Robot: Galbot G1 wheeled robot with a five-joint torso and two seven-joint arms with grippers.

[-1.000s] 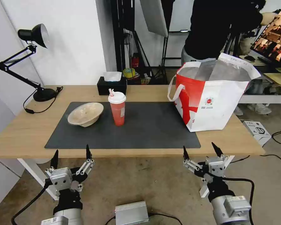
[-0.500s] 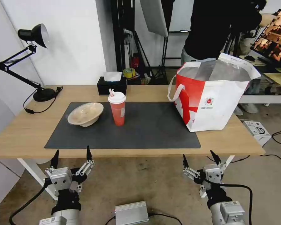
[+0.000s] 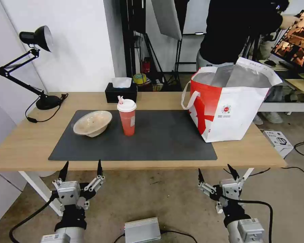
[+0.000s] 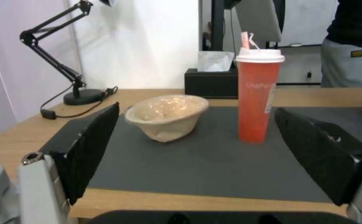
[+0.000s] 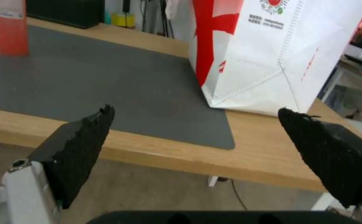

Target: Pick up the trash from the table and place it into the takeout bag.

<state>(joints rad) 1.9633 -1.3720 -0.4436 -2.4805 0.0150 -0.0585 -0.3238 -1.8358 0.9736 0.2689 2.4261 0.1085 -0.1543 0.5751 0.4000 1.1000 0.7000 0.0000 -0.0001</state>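
Note:
On the dark mat of the table (image 3: 30, 141) a shallow beige pulp bowl (image 3: 92, 123) (image 4: 167, 115) lies tilted, and a red cup (image 3: 126, 118) (image 4: 258, 96) with white lid and straw stands upright right of it. The red-and-white takeout bag (image 3: 231, 104) (image 5: 280, 53) stands open-topped at the table's right end. Higher than the tabletop and short of its front edge, my left gripper (image 3: 82, 165) (image 4: 196, 109) is open and faces the bowl and cup. My right gripper (image 3: 214, 169) (image 5: 195, 109) is open and empty, pointing toward the bag's lower corner.
A black desk lamp (image 3: 37, 67) stands at the back left with its cord on the wood. A black tissue box (image 3: 121, 91) sits behind the cup. A grey box (image 3: 142, 230) lies on the floor between my arms. A person stands behind the bag.
My right gripper has dropped lower, away from the table edge. My left gripper has shifted slightly right and down. Bowl, cup and bag have not moved.

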